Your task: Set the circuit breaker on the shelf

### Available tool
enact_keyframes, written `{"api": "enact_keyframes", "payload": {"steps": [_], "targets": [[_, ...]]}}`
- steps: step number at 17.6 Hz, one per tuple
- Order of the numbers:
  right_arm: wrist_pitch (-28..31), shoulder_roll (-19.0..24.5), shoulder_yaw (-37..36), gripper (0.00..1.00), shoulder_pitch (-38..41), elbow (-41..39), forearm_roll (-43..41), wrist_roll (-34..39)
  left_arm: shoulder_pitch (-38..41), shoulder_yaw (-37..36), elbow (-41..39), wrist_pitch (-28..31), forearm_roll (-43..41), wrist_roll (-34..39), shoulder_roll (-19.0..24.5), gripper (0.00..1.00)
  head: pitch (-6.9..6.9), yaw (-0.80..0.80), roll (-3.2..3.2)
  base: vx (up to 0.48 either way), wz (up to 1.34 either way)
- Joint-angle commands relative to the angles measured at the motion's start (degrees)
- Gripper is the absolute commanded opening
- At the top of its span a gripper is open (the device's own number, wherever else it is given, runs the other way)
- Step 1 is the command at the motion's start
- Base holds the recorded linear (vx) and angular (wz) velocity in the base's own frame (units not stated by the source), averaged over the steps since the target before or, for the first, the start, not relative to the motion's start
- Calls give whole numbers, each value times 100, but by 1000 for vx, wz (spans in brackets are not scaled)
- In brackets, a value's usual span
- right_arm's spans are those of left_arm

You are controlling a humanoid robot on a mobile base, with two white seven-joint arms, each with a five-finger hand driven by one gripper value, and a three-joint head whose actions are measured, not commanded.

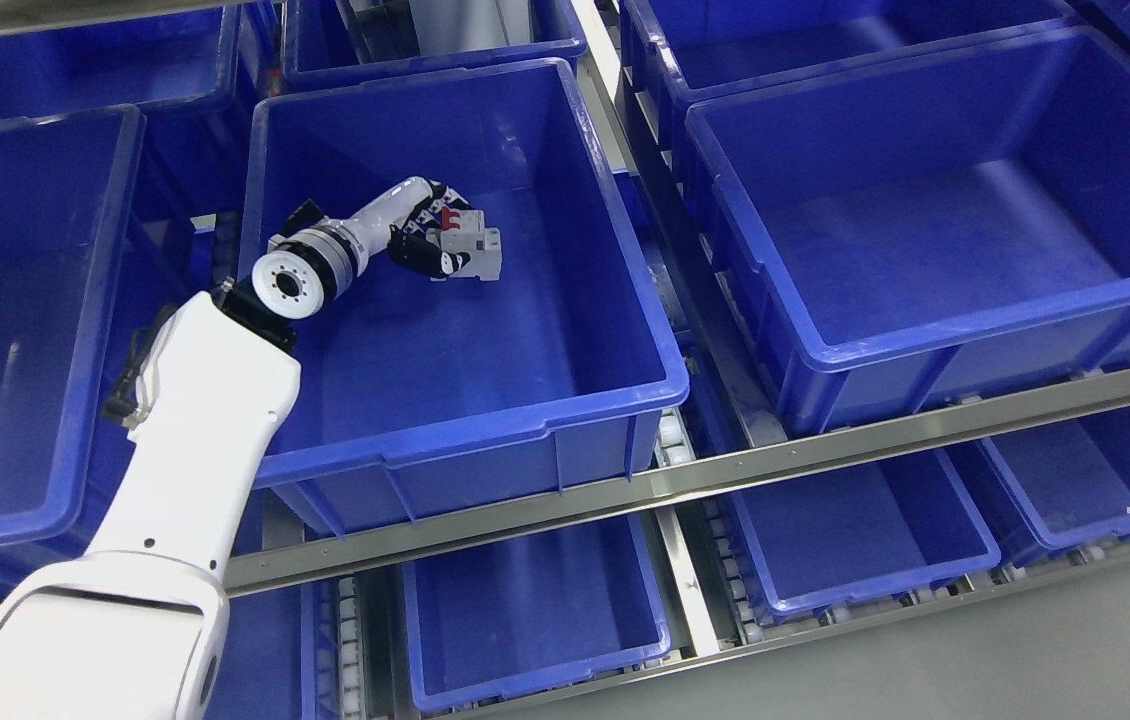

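The left hand reaches into the middle blue bin, its dark fingers curled around one grey circuit breaker with red switches, low over the bin floor. No print on it is legible. This bin holds nothing else. Bins to the left and right on the metal shelf are empty.

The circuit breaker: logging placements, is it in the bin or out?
In: the grey circuit breaker sits inside the middle blue plastic bin, left hand fingers around it.
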Motion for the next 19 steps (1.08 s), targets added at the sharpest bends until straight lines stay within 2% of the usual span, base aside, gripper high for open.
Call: {"api": "enact_keyframes", "payload": {"steps": [1,2,4,8,9,10,12,14,16,18,19], "targets": [[1404,-100,114,100,0,-1,0,0,-146,-381,970,38,-7,122,-214,50,0,0,0,0,0],[1404,-100,114,100,0,-1,0,0,-146,-434,970,47,-7,209,-215,60,0,0,0,0,0],[1404,-100,114,100,0,-1,0,0,-224,-443,970,38,-7,289,-206,73,0,0,0,0,0],[1404,-100,114,100,0,-1,0,0,-505,-163,926,47,37,438,-179,89,0,0,0,0,0],[1404,-100,114,100,0,-1,0,0,-567,195,865,56,54,682,-205,91,0,0,0,0,0],[1404,-100,114,100,0,-1,0,0,-611,1025,656,73,72,1172,-241,95,0,0,0,0,0],[1404,-100,114,100,0,-1,0,0,-664,2319,321,82,116,1562,-510,97,0,0,0,0,0],[1404,-100,114,100,0,-1,0,0,-778,3472,-56,82,317,1590,-510,97,0,0,0,0,0],[1404,-100,114,100,0,-1,0,0,-770,3827,-513,91,677,1590,-510,99,0,0,0,0,0],[1404,-100,114,100,0,-1,0,0,-656,3802,-1302,143,1387,1616,-510,99,0,0,0,0,0],[1404,-100,114,100,0,-1,0,0,-464,3793,-1828,440,1451,1625,-510,99,0,0,0,0,0]]}}
